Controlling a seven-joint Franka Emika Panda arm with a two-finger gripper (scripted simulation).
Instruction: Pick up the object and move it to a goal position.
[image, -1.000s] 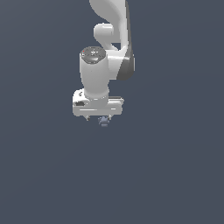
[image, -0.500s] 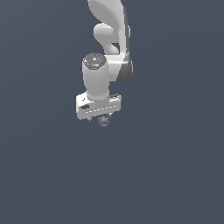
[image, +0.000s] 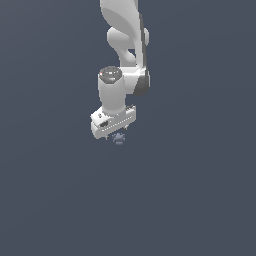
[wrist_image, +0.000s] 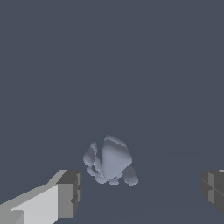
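Note:
The object (wrist_image: 109, 162) is a tiny pale blue-grey lumpy item. In the wrist view it lies between my two fingers, closer to the white one (wrist_image: 65, 194) than to the other (wrist_image: 213, 187), and touches neither. My gripper (wrist_image: 141, 190) is open. In the exterior view the object (image: 118, 138) shows just below the white hand, and my gripper (image: 115, 135) points straight down over it. The fingertips are mostly hidden there behind the hand.
Only a plain dark blue-grey surface (image: 200, 200) shows all around. The white arm (image: 125, 30) rises from the hand to the top edge of the exterior view. No goal marker shows.
The hand has turned about its vertical axis, so its base now sits slanted in the exterior view. The object has stayed in place under it.

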